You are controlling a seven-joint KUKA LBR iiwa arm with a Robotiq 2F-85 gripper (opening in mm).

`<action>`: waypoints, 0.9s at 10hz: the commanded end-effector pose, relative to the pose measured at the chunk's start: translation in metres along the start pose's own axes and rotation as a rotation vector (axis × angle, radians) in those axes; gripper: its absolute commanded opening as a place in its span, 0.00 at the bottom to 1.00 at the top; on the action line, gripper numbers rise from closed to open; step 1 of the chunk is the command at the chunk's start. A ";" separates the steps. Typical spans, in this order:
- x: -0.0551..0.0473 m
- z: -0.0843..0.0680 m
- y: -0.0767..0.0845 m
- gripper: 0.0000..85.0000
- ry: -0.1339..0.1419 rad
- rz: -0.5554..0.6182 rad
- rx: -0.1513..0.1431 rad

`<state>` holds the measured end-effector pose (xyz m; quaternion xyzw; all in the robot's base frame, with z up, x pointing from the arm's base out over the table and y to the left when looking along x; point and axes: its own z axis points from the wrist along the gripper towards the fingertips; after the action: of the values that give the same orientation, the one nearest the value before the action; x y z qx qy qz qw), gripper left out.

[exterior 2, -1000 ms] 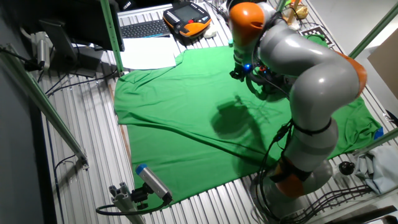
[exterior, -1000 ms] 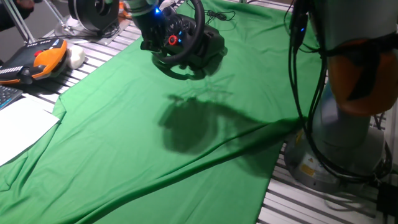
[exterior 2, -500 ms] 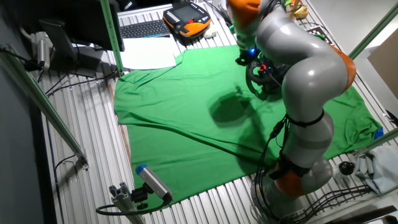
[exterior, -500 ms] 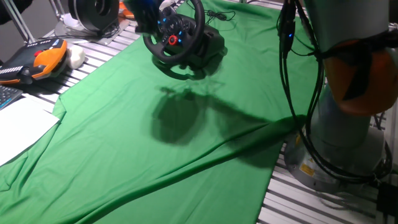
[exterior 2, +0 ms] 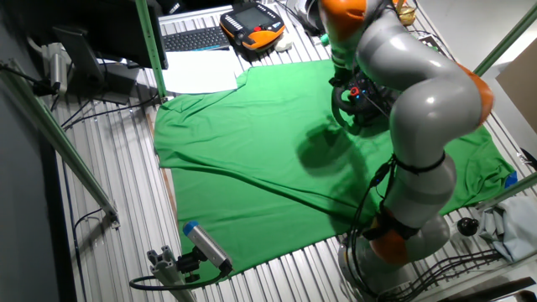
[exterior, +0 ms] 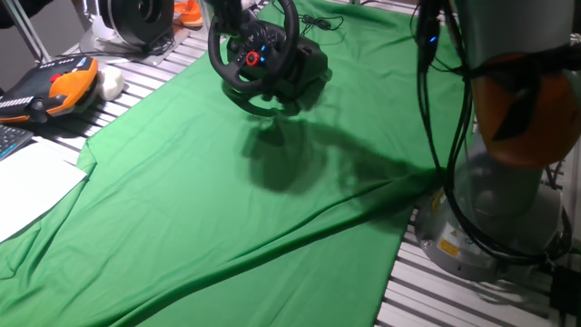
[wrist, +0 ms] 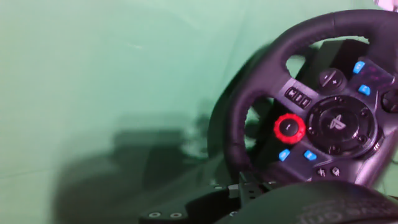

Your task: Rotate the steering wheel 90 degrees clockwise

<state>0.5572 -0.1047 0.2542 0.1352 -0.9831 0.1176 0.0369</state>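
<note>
The steering wheel (exterior: 270, 91) stands on its black base at the far end of the green cloth (exterior: 227, 200), and it shows again behind the arm in the other fixed view (exterior 2: 356, 107). In the hand view its thick black rim (wrist: 244, 118) curves round a hub (wrist: 336, 122) with a red dial and blue buttons. My gripper (exterior: 225, 13) is at the wheel's upper left rim, dark and cut off by the frame's top. Dark fingers show at the bottom edge of the hand view. The jaws are shut, but I cannot tell whether they touch the rim.
A black-and-silver drum-like object (exterior: 136, 18) stands behind the wheel to the left. An orange-and-black pendant (exterior: 56, 86) and white paper (exterior: 27, 186) lie off the cloth's left edge. My arm's grey base (exterior: 499, 209) is at the right. A keyboard (exterior 2: 195, 39) lies near the pendant.
My hand has risen along the wheel's left rim toward its top, and its shadow on the cloth has slid right. The wheel's red dial sits where it was.
</note>
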 end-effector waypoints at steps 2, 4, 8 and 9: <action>0.021 0.021 -0.078 0.00 0.070 0.041 -0.046; 0.021 0.021 -0.078 0.00 0.139 0.127 -0.019; 0.021 0.021 -0.078 0.00 0.096 0.263 0.172; 0.021 0.021 -0.078 0.00 0.080 0.266 0.190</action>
<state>0.5576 -0.1878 0.2526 0.0031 -0.9786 0.2000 0.0480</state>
